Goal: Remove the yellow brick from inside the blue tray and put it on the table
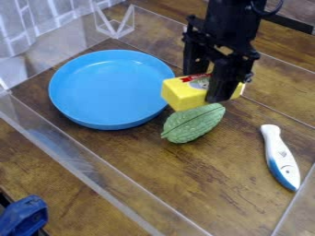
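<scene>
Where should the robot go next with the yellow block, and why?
Probably a little further sideways to bare table, then down. The pincer holds the yellow brick just past the blue tray rim, right above the green vegetable.
</scene>
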Controlling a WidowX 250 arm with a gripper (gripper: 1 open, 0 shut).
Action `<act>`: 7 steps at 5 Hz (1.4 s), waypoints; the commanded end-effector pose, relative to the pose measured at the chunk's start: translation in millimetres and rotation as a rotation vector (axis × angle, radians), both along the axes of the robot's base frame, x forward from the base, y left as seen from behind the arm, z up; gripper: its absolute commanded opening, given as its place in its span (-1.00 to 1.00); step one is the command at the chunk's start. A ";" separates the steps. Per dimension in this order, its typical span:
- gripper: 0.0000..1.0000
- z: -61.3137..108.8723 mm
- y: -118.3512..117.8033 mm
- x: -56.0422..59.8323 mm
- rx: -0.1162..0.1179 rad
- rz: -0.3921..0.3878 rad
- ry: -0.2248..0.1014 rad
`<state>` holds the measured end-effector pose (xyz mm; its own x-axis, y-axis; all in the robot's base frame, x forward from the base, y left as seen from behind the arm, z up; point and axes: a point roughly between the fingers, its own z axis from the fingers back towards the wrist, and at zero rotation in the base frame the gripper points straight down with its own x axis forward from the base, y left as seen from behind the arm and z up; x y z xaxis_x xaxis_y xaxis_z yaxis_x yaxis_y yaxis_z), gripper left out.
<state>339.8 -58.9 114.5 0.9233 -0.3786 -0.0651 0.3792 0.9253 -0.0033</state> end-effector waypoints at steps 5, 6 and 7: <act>-1.00 23.1 -17.6 7.5 -0.044 0.007 -0.054; -1.00 20.8 -20.0 7.4 -0.052 0.012 -0.041; -1.00 19.2 -23.2 7.1 -0.058 0.018 -0.029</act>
